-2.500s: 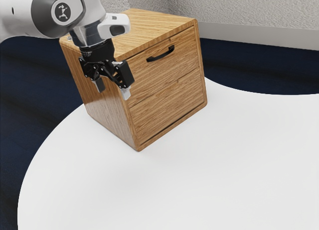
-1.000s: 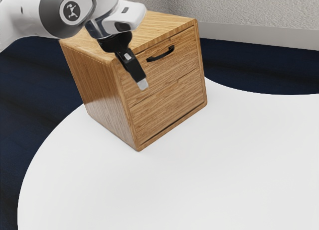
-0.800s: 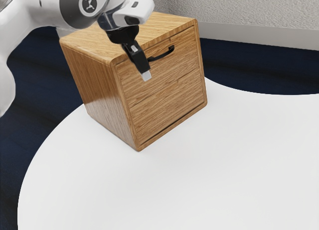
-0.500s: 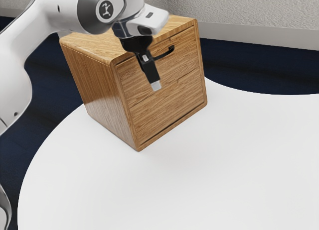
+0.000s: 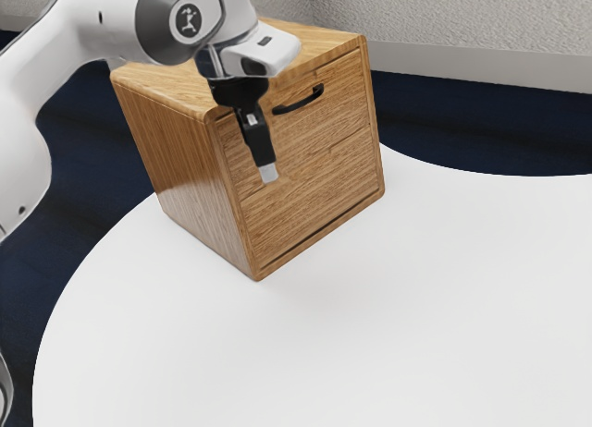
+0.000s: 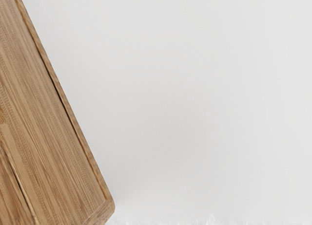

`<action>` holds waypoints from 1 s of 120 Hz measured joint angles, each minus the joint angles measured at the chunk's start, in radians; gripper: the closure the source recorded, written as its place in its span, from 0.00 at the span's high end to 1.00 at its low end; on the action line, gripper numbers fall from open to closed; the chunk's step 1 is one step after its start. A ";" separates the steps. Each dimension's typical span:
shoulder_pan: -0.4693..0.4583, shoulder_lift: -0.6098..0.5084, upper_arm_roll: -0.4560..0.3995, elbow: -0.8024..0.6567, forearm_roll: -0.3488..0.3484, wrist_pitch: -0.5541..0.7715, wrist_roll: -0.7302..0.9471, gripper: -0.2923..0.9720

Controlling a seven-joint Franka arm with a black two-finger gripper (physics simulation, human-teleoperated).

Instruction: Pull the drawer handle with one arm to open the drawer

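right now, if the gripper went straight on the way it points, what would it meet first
Probably the white table, just in front of the wooden cabinet. The gripper points down past the cabinet's front; depth is unclear, so it might graze that front first.

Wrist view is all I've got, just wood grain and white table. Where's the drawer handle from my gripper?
Observer: In the exterior view the black handle sits above the gripper, toward that view's right, with a gap between them.
Operator: Is the drawer out at all?
Observer: No, the top drawer lies flush with the front of the wooden cabinet.
Operator: Which way does the hand point?
Observer: Downward toward the table, hanging just in front of the drawer front.
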 joint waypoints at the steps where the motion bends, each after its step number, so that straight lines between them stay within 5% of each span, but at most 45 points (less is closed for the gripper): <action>1: 0.001 -0.001 0.001 0.000 0.001 -0.001 0.000 0.77; 29: 0.033 -0.023 0.035 0.002 0.004 -0.009 0.018 0.74; 37: 0.102 -0.013 -0.032 0.003 0.003 0.016 0.026 0.87; 43: 0.208 -0.014 -0.153 0.004 0.010 0.047 0.035 0.79; 53: 0.264 -0.015 -0.231 0.009 0.050 0.095 0.033 0.47; 73: 0.041 -0.004 -0.119 0.038 0.155 0.210 0.022 0.63; 95: -0.059 0.031 -0.084 0.042 0.295 0.278 0.014 0.72; 108: -0.200 0.088 0.121 0.053 0.385 0.315 0.005 0.75; 120: -0.260 0.111 0.181 0.066 0.419 0.334 -0.006 0.76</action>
